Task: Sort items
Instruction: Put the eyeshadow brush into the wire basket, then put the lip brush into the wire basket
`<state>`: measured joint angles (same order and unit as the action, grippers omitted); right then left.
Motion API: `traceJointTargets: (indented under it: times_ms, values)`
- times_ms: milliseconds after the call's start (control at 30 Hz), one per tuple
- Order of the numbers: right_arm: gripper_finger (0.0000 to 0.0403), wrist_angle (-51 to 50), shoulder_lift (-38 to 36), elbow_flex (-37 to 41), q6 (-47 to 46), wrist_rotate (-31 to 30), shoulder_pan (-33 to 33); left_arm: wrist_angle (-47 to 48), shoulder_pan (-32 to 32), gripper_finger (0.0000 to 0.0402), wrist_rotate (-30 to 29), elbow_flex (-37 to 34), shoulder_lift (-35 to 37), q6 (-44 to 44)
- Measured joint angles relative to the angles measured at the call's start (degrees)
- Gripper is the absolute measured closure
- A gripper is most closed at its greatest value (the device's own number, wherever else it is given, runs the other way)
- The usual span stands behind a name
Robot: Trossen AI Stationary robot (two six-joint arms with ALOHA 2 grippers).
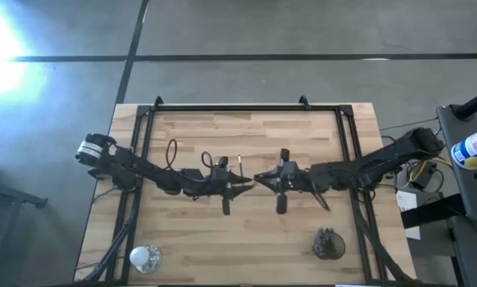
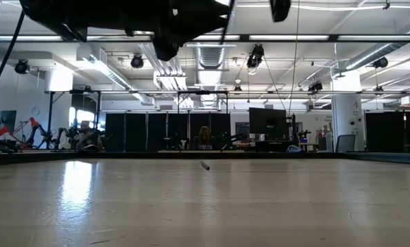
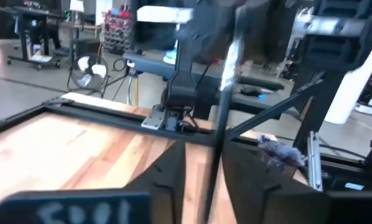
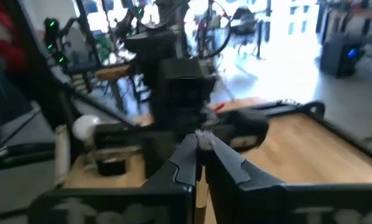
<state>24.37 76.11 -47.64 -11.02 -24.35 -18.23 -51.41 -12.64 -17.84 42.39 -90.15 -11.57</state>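
Note:
Both arms meet over the table's middle. My left gripper (image 1: 249, 186) (image 3: 212, 171) is open around a slim dark stick with a silver band (image 3: 229, 59). The stick stands upright, crosswise to the fingers. My right gripper (image 1: 259, 177) (image 4: 201, 155) faces it tip to tip, shut, with a pale tuft (image 4: 204, 138) at its fingertips. Another stick (image 1: 239, 163) (image 2: 203, 165) lies flat on the table beyond the grippers. A dark round cup (image 1: 328, 243) near the right front holds several sticks. My left gripper has the stick's dark shaft (image 3: 214, 155) between its two open fingers. The stick reaches above and below the fingers, lifted clear of the table. My right gripper has the pale tuft end (image 4: 204, 138) between its fingertips, coming level from the table's right; the fingers hide more.
A shiny silver cup (image 1: 145, 257) stands near the left front corner. A black frame (image 1: 246, 109) runs along the far edge and both sides of the wooden table. Bare wood lies near and far of the grippers.

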Motion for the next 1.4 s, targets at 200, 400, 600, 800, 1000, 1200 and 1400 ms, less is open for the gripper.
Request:
traceJointTargets:
  times_ms: [200, 400, 600, 800, 1000, 1200, 1400]
  values:
    - [0.0390, -24.9, -8.6, -4.1, -10.4, -6.1, -8.0, 1.4, 0.1, 0.0268, -0.6, -0.6, 0.2, -0.3]
    - [0.0390, -55.1, -11.2, -12.6, -30.9, -15.4, -21.9, 1.5, 0.1, 0.0263, -0.5, -1.4, 0.2, -0.1]
    - [0.0390, -80.1, -6.5, -19.7, -56.9, -19.5, -36.7, 2.5, 0.2, 0.0262, -0.4, -1.5, 0.2, 0.0]
    - [0.0390, -88.7, 0.0, -19.0, -77.6, -20.5, -47.7, 3.0, 0.2, 0.0262, -0.2, -1.5, 0.2, 0.0]
    - [0.0390, -88.5, 6.3, -15.7, -85.0, -20.4, -51.9, 3.6, 0.3, 0.0262, -0.2, -1.5, 0.2, -0.1]
    - [0.0379, -88.6, 10.3, -13.9, -89.9, -15.6, -52.0, 5.3, 0.4, 0.0268, -0.2, -2.4, 0.2, -2.4]
    - [0.0308, -89.0, 9.2, -15.2, -91.1, -9.8, -52.0, -1.6, 2.5, 0.0345, 0.1, -7.8, 0.3, -3.1]
